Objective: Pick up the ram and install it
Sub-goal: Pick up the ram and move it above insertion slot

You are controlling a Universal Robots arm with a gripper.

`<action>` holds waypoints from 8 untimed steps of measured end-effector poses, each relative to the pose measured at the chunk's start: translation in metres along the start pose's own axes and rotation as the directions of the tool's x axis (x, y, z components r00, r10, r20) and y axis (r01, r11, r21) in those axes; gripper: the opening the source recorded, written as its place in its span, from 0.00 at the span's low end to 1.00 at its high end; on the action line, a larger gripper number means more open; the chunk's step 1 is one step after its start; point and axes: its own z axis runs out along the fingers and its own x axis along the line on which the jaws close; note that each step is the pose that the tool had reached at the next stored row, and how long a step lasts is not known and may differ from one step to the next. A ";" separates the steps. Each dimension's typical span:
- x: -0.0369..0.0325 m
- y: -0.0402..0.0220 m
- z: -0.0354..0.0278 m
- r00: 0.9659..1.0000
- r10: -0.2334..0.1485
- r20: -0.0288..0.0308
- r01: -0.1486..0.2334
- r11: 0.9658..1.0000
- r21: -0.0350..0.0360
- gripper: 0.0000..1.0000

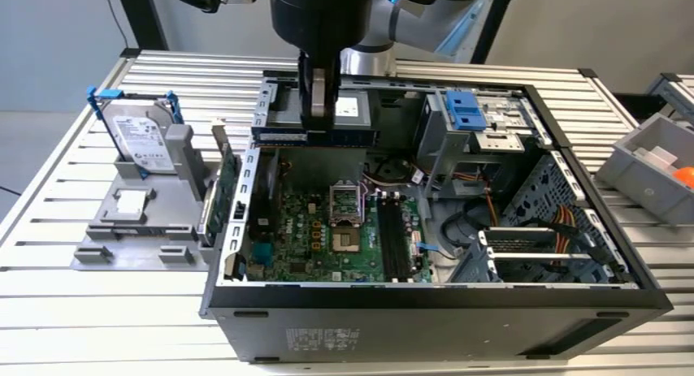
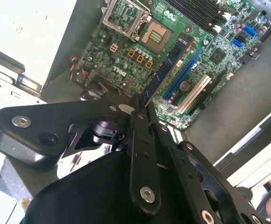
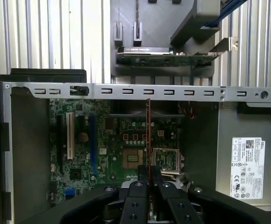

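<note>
Gripper tight on the ram, above the open computer case with motherboard inside.

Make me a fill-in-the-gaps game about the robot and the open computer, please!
1. The gripper is shut on the ____.
2. The hard drive sits in a frame coloured ____.
3. The motherboard inside the computer case is coloured ____.
Missing words: ram, blue, green.
</note>
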 end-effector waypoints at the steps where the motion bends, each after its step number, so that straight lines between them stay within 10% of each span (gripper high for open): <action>1: 0.0000 -0.0004 0.0000 1.000 0.000 0.000 0.000 1.000 0.000 0.00; 8: -0.0008 -0.0010 0.0002 1.000 0.000 0.000 0.000 1.000 0.000 0.00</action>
